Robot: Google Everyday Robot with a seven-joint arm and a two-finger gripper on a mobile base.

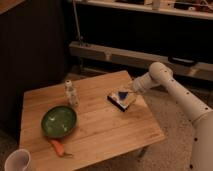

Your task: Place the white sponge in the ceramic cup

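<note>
The white sponge, a small block with a dark side and a blue patch on top, lies near the right edge of the wooden table. My gripper is above the sponge, open. Whether its fingers touch it I cannot tell. The ceramic cup, plain white, stands at the bottom left corner of the view, below the table's front left corner and far from the gripper.
A green bowl sits on the left half of the table with an orange-red pepper in front of it. A small clear bottle stands upright behind the bowl. Dark shelving and a metal rail run behind the table.
</note>
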